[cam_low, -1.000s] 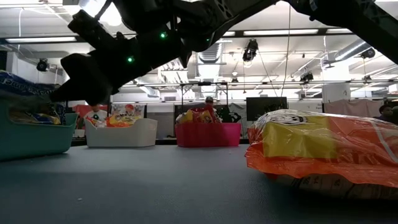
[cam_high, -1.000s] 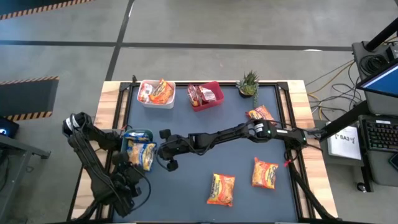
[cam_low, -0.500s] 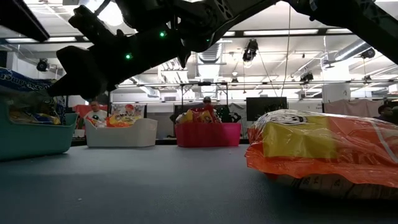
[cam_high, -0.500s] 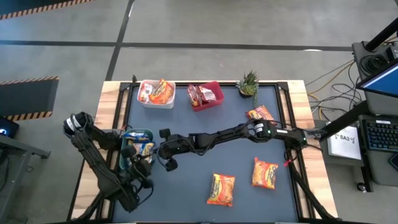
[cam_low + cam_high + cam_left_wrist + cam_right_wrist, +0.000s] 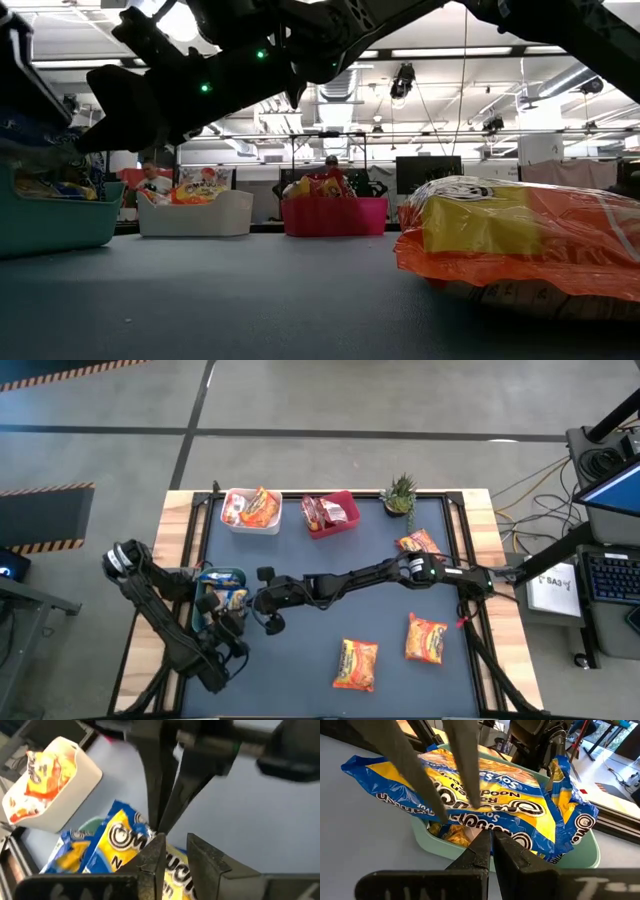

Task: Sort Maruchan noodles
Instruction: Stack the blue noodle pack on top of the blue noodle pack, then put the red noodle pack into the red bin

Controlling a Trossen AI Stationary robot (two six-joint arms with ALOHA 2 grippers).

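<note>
Blue-yellow noodles [image 5: 222, 600] heaped in green bin [image 5: 236, 574] at left edge, sorted by colour; orange packets [image 5: 356, 664] still loose. Left gripper [image 5: 172, 852] above heap, fingers slightly apart, nothing between. Right gripper [image 5: 490, 845] beside bin, closed, empty.

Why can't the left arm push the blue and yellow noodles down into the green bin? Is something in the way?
Yes. The right end effector, shut, hangs beside the green bin, right in front of the left end effector. The blue and yellow noodles are piled over the rim.
</note>
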